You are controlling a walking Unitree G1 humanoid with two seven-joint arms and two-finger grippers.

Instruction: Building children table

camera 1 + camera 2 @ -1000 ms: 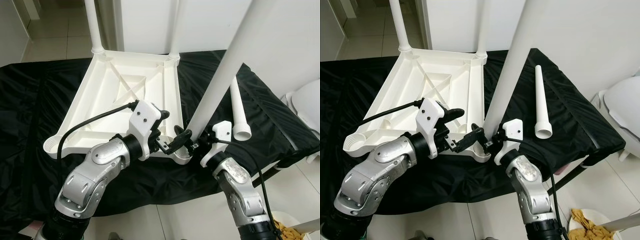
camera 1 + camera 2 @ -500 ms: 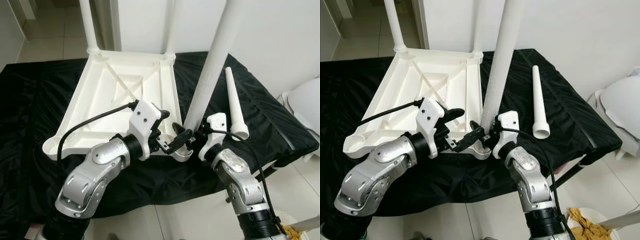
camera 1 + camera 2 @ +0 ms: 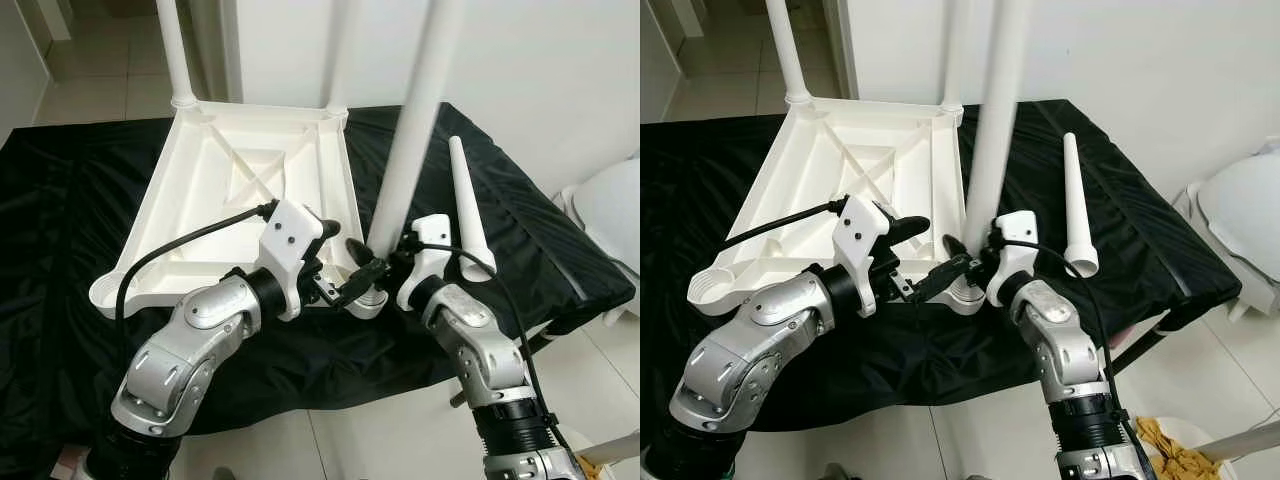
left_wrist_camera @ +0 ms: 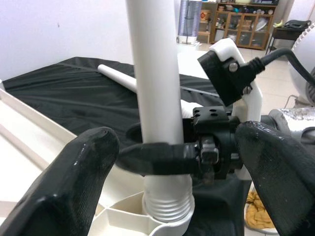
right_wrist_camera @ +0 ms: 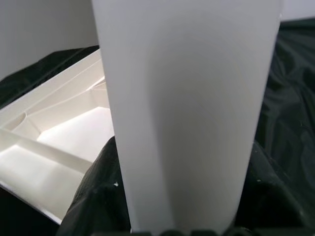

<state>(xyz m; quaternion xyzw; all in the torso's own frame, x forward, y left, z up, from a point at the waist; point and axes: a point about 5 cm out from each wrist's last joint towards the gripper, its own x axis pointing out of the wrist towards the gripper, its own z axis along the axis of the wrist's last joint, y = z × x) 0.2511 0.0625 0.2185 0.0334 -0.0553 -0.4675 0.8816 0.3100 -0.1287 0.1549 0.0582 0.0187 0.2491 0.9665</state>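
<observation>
A white plastic table top (image 3: 240,190) lies upside down on a black cloth. Two white legs (image 3: 172,50) (image 3: 340,50) stand in its far corners. A third leg (image 3: 410,130) stands almost upright at the near right corner socket (image 3: 368,300), its threaded end (image 4: 166,206) sitting in the socket. My right gripper (image 3: 378,268) is shut on this leg just above the thread. My left gripper (image 3: 935,248) is open beside the same corner, one finger on each side of the leg's base without touching it. A fourth leg (image 3: 465,205) lies loose on the cloth to the right.
The cloth-covered surface (image 3: 60,200) ends just in front of my arms, with tiled floor below. A round white object (image 3: 610,215) stands past the right edge. A bowl with yellow cloth (image 3: 1170,440) sits on the floor at lower right. A white wall is behind.
The held leg has swung from leaning right to nearly upright over the corner socket, my right gripper moving in with it. The left gripper has stayed in place.
</observation>
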